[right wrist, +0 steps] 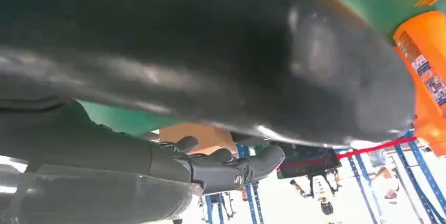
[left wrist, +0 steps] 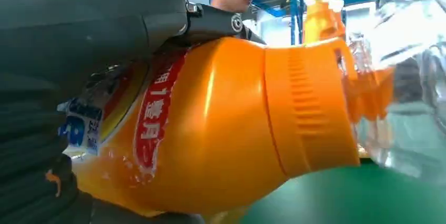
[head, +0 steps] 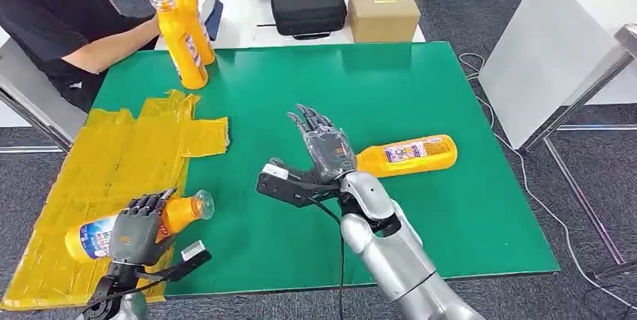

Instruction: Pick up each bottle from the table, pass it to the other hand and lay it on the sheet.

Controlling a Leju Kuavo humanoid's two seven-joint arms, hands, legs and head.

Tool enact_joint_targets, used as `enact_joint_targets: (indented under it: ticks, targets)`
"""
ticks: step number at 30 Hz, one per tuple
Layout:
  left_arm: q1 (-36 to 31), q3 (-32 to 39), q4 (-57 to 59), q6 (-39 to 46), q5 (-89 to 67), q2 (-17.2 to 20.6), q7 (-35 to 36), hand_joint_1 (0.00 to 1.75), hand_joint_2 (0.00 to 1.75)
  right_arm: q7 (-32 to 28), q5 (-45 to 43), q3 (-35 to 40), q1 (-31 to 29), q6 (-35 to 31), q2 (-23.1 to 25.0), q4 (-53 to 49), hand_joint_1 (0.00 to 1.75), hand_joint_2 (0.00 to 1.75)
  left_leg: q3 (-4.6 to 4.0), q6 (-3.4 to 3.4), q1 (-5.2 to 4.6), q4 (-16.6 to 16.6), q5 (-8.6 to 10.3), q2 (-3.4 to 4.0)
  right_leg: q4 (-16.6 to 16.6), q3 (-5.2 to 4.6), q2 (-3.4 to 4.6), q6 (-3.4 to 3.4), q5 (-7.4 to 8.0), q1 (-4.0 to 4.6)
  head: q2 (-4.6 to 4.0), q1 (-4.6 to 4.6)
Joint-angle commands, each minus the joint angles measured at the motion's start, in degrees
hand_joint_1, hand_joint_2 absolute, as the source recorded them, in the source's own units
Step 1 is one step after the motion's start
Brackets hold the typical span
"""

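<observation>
**Left hand gripping one bottle over the sheet, right hand spread beside another**

Seen from the head: left hand [head: 139, 230] wrapped around an orange bottle [head: 131, 228] lying on its side at the near edge of the yellow sheet [head: 113, 162], clear cap [head: 203, 203] pointing out over the green mat [head: 375, 95]. From the left wrist, close up: same bottle's orange shoulder and red label [left wrist: 155, 116], dark fingers [left wrist: 210, 23] curled over its top, and a person's head behind. From the right wrist: mostly a dark blurred thumb [right wrist: 236, 71], with fingers [right wrist: 226, 167] held apart and nothing in them.

Around the scene: a person's arm [head: 98, 49] at the far left corner, reaching behind two upright bottles [head: 184, 27]; behind, a black case [head: 308, 8] and a cardboard box [head: 383, 10] on a white table.

Right hand [head: 323, 147] open, fingers fanned, just beside the neck end of a second bottle [head: 409, 155] lying flat on the mat; contact not clear.
</observation>
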Motion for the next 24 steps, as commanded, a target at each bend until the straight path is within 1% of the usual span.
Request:
enact_joint_targets:
  ticks: [1,3,5,6,7,8,9,10,11,12,13,14,15,16,17,18,19,20,23,24]
  targets:
    - [-1.0,-4.7,9.0,-0.1,0.0,3.3,1.4,0.00,0.00,1.5,-1.0,3.1,-2.2,0.1,-1.8,2.9,0.00,0.00,0.22,-0.20,0.07,-0.1,-0.06,0.04,-0.1,0.25,0.01,-0.05,-0.03,0.06,0.00,0.00]
    - [-0.8,-4.5,8.4,-0.1,0.7,3.0,0.5,0.00,0.00,1.4,-0.8,2.7,-2.0,0.2,-1.8,2.7,0.00,0.00,0.11,-0.07,0.03,0.0,-0.02,-0.03,-0.1,0.12,-0.03,-0.01,-0.02,0.01,0.02,0.00]
    - [-0.7,-2.5,8.8,-0.1,2.0,2.1,-2.2,0.00,0.00,1.4,-0.1,1.9,-1.1,0.7,-2.0,2.2,0.00,0.00,0.16,-0.10,0.06,0.0,-0.06,0.06,-0.1,0.16,0.05,-0.01,-0.02,0.03,0.00,0.00]
    - [-0.4,0.4,8.1,-0.1,3.8,0.8,-5.6,0.00,0.00,0.6,0.2,1.1,-0.4,0.1,-2.1,2.0,0.00,0.00,0.12,-0.07,0.01,-0.1,-0.02,0.01,-0.1,0.13,0.00,0.00,-0.02,0.00,0.00,0.00]
    - [-0.4,0.4,8.1,-0.1,3.8,0.8,-5.6,0.00,0.00,0.6,0.2,1.1,-0.4,0.1,-2.1,2.0,0.00,0.00,0.21,-0.11,0.03,-0.1,-0.05,0.01,-0.1,0.24,-0.01,-0.01,-0.03,0.02,0.00,0.02]
    - [-0.7,5.2,8.9,-0.1,11.2,-1.2,-11.8,0.00,0.00,-1.5,-0.4,-0.4,0.9,-2.2,-2.2,1.5,0.00,0.00,0.21,-0.11,0.05,-0.1,-0.05,-0.01,-0.1,0.25,-0.03,-0.01,-0.03,0.04,0.00,0.02]
    - [-0.2,1.8,8.5,-0.1,17.8,-1.0,-11.8,0.00,0.00,-2.0,0.0,-1.1,1.5,-2.8,-2.5,0.9,0.00,0.00,0.19,-0.10,0.04,-0.1,-0.03,-0.02,-0.1,0.23,-0.03,0.00,-0.02,0.03,0.00,0.02]
    - [-0.2,1.8,8.5,-0.1,17.8,-1.0,-11.8,0.00,0.00,-2.0,0.0,-1.1,1.5,-2.8,-2.5,0.9,0.00,0.00,0.14,-0.07,0.02,-0.1,-0.02,-0.05,-0.1,0.18,-0.05,-0.01,-0.02,0.02,0.00,0.00]
    - [0.7,-0.9,7.0,-0.1,22.1,-0.2,-11.8,0.00,0.00,-2.5,-0.2,-1.8,1.9,-3.2,-2.7,0.3,0.00,0.00,0.22,-0.13,0.06,-0.1,-0.04,-0.12,-0.2,0.31,-0.14,-0.01,-0.04,0.05,0.00,0.00]
    - [2.5,-7.2,3.0,-0.1,33.1,1.4,-11.8,0.00,0.00,-3.1,-0.8,-3.5,2.3,-2.9,-2.8,-0.4,0.00,0.00,0.12,-0.09,0.02,0.0,-0.02,-0.10,-0.1,0.17,-0.11,-0.01,-0.04,0.01,0.00,0.00]
    - [2.5,-7.2,3.0,-0.1,33.1,1.4,-11.8,0.00,0.00,-3.1,-0.8,-3.5,2.3,-2.9,-2.8,-0.4,0.00,0.00,0.18,-0.14,0.05,0.0,-0.06,-0.12,-0.1,0.26,-0.13,-0.02,-0.07,0.03,0.00,0.02]
    - [5.0,-14.0,-4.1,-0.1,46.7,3.3,-11.8,0.00,0.00,-4.5,-1.3,-5.2,2.9,-1.6,-3.6,-1.1,0.00,1.75,0.08,-0.11,0.03,0.0,-0.03,-0.12,-0.1,0.14,-0.13,-0.01,-0.06,0.00,0.02,0.00]
    - [5.7,-14.3,-5.8,-0.1,48.5,3.3,-11.8,0.00,0.00,-5.2,-1.6,-6.0,3.2,-1.2,-4.2,-1.3,0.00,1.75,-0.01,-0.08,0.04,0.0,-0.02,-0.13,-0.1,0.06,-0.14,-0.01,-0.04,0.01,0.00,0.00]
    - [7.5,-20.2,-12.3,-0.1,64.3,6.1,-11.8,0.00,0.00,-5.8,-1.6,-7.8,3.7,-0.9,-4.7,-1.9,0.00,1.75,0.03,-0.14,0.09,0.1,-0.07,-0.20,-0.1,0.15,-0.21,-0.02,-0.08,0.06,0.00,0.02]
    - [8.1,-20.2,-14.1,-0.1,66.6,6.1,-11.8,0.00,0.00,-6.4,-1.6,-8.4,3.8,-0.5,-5.2,-2.0,0.00,1.75,0.01,-0.13,0.09,0.1,-0.06,-0.19,0.0,0.11,-0.20,-0.02,-0.08,0.05,0.00,0.00]
    - [10.3,-20.3,-22.8,-5.5,81.8,7.0,-11.8,0.00,0.00,-6.5,-1.3,-9.7,3.6,-0.4,-6.3,-1.9,0.00,1.75,-0.06,-0.11,0.12,0.1,-0.05,-0.14,0.0,0.02,-0.17,-0.02,-0.05,0.09,0.02,0.00]
    - [11.3,-17.9,-26.6,-11.7,88.0,6.4,-11.8,0.00,0.00,-6.6,-0.6,-10.4,3.2,1.3,-7.8,-1.2,0.00,1.75,-0.08,-0.14,0.15,0.2,-0.10,-0.21,0.0,0.06,-0.25,-0.02,-0.11,0.11,0.00,0.00]
    - [11.6,-16.6,-26.9,-13.1,88.6,7.0,-11.8,0.00,0.00,-7.4,-1.0,-11.4,3.1,1.5,-8.6,-0.4,0.00,1.75,-0.10,-0.11,0.13,0.2,-0.08,-0.19,0.0,0.02,-0.22,0.00,-0.09,0.09,0.00,0.00]
    - [11.3,-14.8,-26.5,-15.0,89.0,6.1,-11.8,0.00,0.00,-8.3,-0.7,-12.0,2.9,1.5,-8.5,0.5,0.00,1.75,0.04,-0.11,0.10,0.1,-0.08,-0.04,-0.1,0.09,-0.05,-0.02,-0.04,0.07,0.00,-0.02]
    - [11.1,-13.8,-26.1,-19.6,92.9,5.8,-11.8,0.00,0.00,-7.8,-0.4,-11.8,2.9,2.2,-9.2,1.2,0.00,0.00,0.06,-0.15,0.10,0.1,-0.09,-0.07,0.0,0.13,-0.09,-0.02,-0.06,0.07,0.00,0.02]
